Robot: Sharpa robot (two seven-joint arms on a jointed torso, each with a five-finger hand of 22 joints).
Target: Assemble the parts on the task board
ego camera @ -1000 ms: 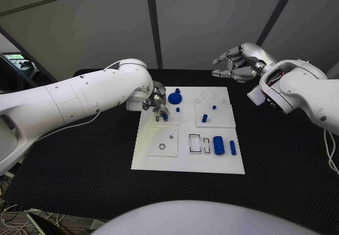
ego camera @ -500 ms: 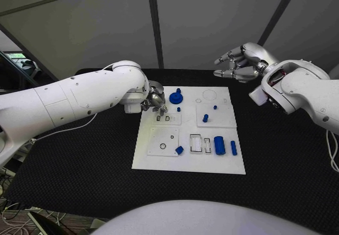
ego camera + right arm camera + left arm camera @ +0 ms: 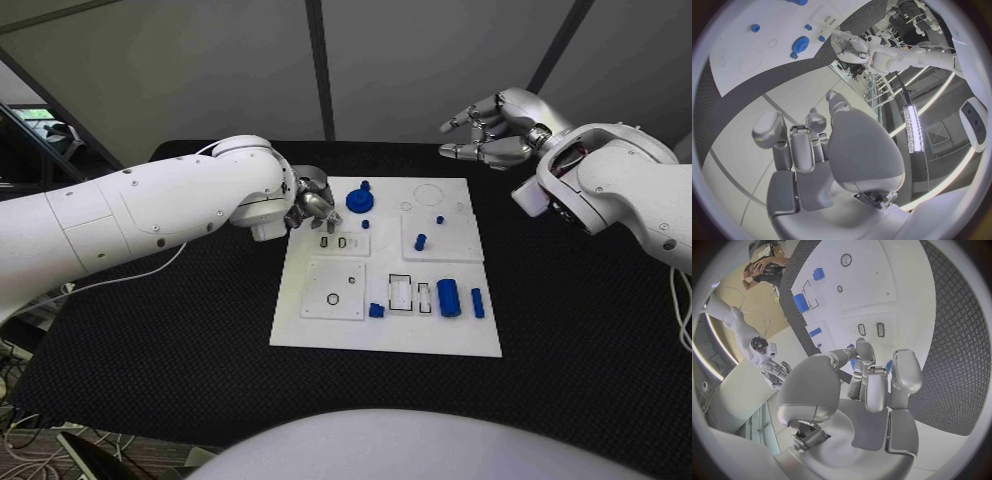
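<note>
A robotics lab. A black mat-covered table [image 3: 173, 330] stands against grey partition panels [image 3: 418, 60] (loose cables [image 3: 29, 435] trail off its corner). Another white robot [image 3: 879, 55] stands under strip lights [image 3: 912, 125].

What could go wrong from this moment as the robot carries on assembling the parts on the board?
1. A small blue block lies loose on the task board beside an empty rectangular slot; a nudge could slide it away.
2. The left robot hand hovers close to the blue gear, so it might bump the gear.
3. The left arm may hide that corner from the head view.
</note>
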